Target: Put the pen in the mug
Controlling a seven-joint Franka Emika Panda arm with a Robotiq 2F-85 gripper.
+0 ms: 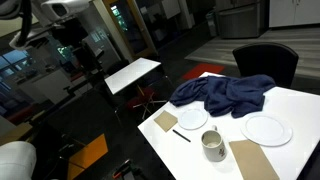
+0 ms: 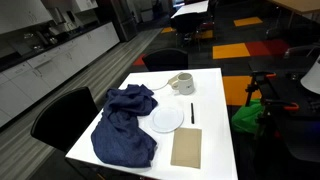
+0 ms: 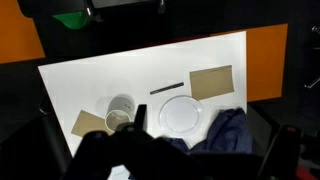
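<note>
The pen [image 1: 181, 135] is a thin dark stick lying flat on the white table [image 1: 300, 110]. It also shows in an exterior view [image 2: 192, 112] and in the wrist view [image 3: 167, 88]. The off-white mug [image 1: 212, 145] stands upright near it in both exterior views [image 2: 184, 83] and in the wrist view [image 3: 120, 106]. My gripper [image 3: 165, 160] shows in the wrist view, as dark blurred shapes along the bottom edge, high above the table. Its fingers are wide apart with nothing between them.
A white plate [image 1: 267, 129] [image 2: 167, 119] [image 3: 182, 112] lies beside the pen. A crumpled blue cloth [image 1: 222, 94] [image 2: 125, 128] [image 3: 226, 135] covers one table end. Brown napkins [image 1: 255, 160] [image 2: 187, 147] [image 3: 211, 82] lie flat. A second white plate [image 1: 193, 118] sits by the mug. Black chairs [image 1: 266, 62] stand around.
</note>
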